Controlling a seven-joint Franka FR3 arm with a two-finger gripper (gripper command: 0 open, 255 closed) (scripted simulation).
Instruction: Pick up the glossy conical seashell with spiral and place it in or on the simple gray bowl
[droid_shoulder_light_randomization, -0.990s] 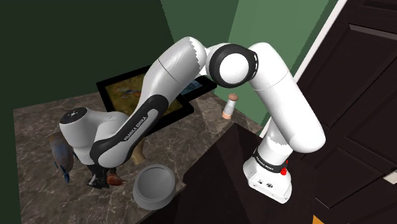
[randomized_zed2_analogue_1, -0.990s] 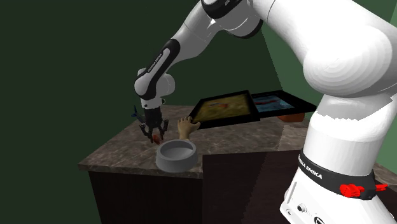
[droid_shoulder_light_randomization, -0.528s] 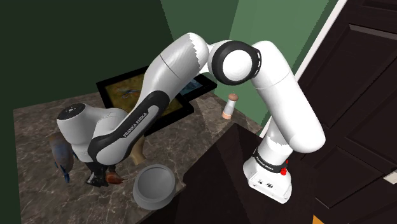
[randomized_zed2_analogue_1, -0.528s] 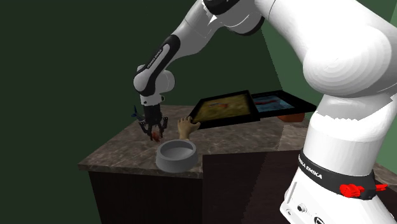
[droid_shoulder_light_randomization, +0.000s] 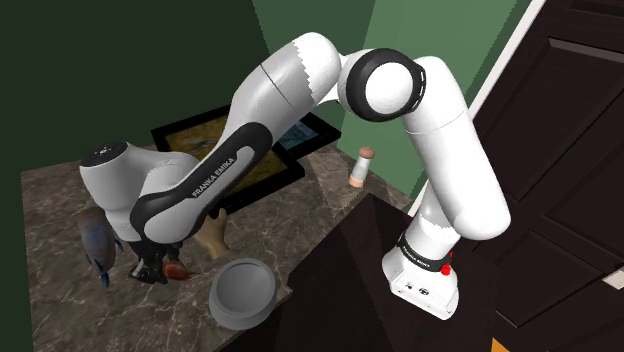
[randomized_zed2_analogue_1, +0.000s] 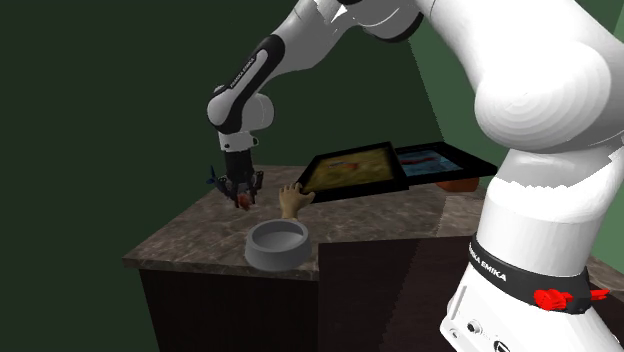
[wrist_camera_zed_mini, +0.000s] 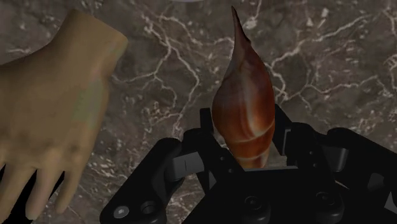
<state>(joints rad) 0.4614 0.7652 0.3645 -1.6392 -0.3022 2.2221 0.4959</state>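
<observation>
Clearly the fingers clasp the brown seashell, its long axis running straight out from them, over the desk; the gray bowl sits near, toward the shoulder view's right.

Shoulder view looks down from beside my arm's base, at lower right; second exterior view, close behind that base, faces the same marble counter; wrist view peers closely along my gripper.

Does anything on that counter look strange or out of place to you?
A lifelike beige hand sits on the marble counter beside the brown seashell held in the fingers; nothing looks spilled or broken.
</observation>
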